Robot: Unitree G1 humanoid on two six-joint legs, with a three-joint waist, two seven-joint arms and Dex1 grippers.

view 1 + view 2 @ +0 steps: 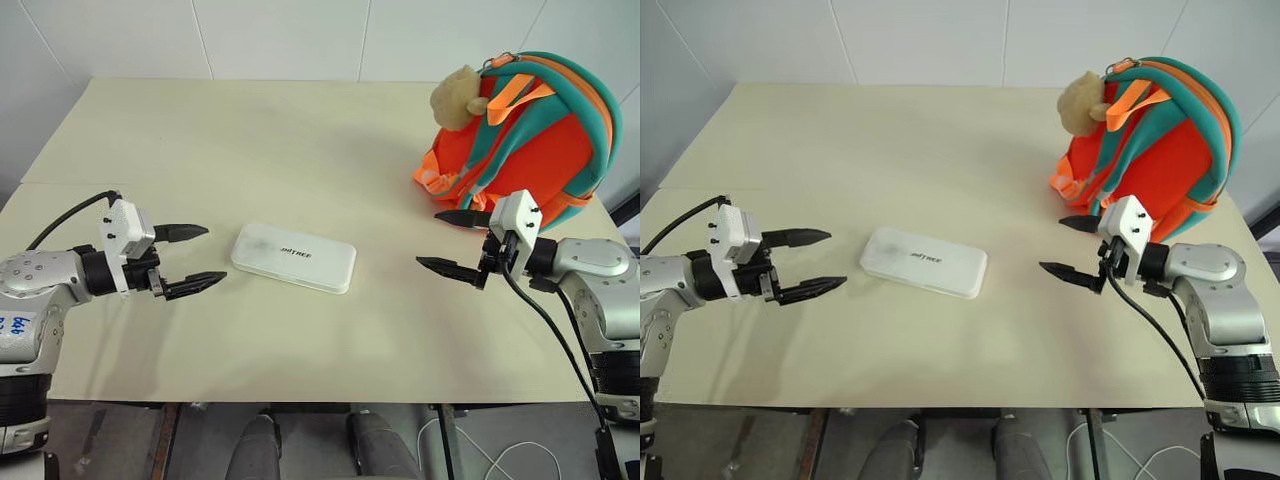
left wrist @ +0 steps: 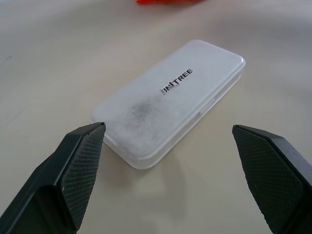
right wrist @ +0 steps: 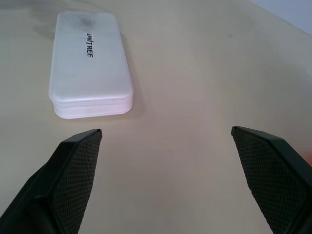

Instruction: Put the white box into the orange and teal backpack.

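1. The orange and teal backpack point(image 1: 530, 135) stands on the table point(image 1: 300, 130) just behind our right gripper point(image 1: 458, 243), fingers spread wide, empty.
2. The white box point(image 1: 293, 257) lies flat between both grippers, just ahead of our left gripper point(image 1: 190, 259) — also spread, empty.
3. Risk, we judge: the flat, smooth box may slip from a pinch, and the backpack may tip when we push the box in.
4. Lid lettering — "UNITREE".
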